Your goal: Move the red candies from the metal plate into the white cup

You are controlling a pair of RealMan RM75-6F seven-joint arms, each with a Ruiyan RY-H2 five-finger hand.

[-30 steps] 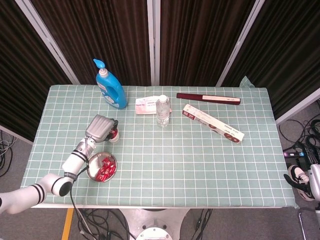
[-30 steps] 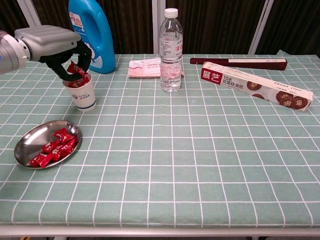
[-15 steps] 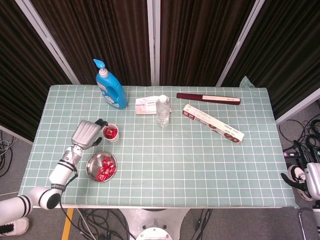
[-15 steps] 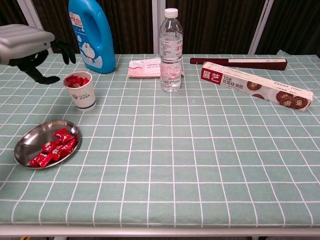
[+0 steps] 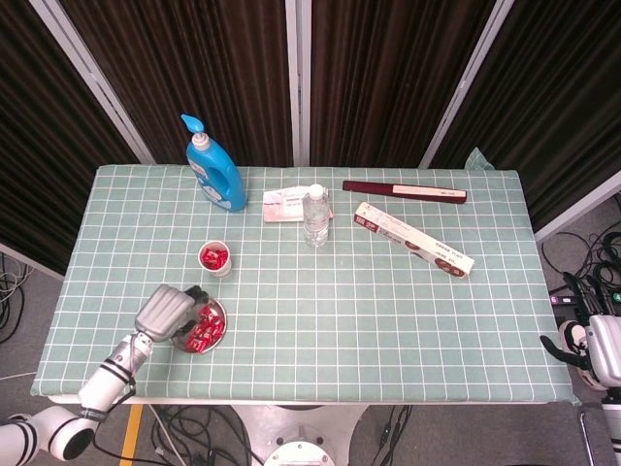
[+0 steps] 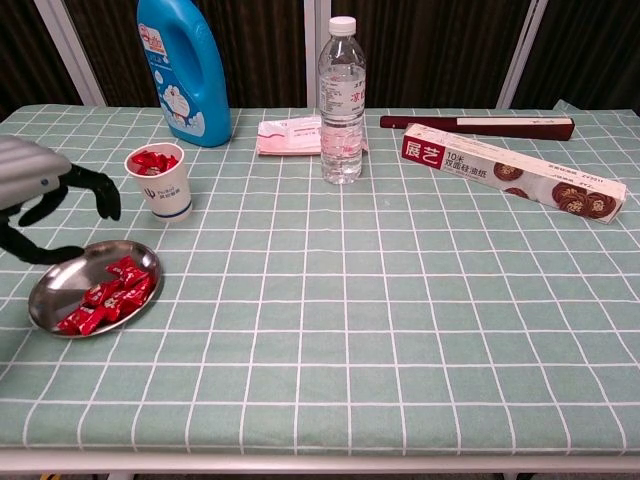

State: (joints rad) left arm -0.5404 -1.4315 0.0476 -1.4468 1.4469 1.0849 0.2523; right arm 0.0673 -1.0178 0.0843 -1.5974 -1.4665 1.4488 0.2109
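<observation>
Red candies (image 6: 105, 296) lie heaped in the metal plate (image 6: 60, 282) near the table's front left corner, crowded toward the plate's right half, its left part bare. The left hand (image 6: 35, 205) hovers over the plate's left rear rim, holding nothing, fingers apart and curled downward. The candies sit just to the right of and below those fingers (image 6: 100, 190), so the next reach is probably a short drop down and to the right. The white cup (image 6: 160, 181) stands just behind the plate, upright, already holding several red candies, so the carry from plate to cup is brief and unobstructed. A blue bottle (image 6: 185, 65) stands further back, well clear. The table (image 5: 388, 311) edge runs close in front of the plate, so a push forward could slide it off. The right hand (image 5: 604, 351) hangs off the table's right side, far away; whether it is open I cannot tell.
</observation>
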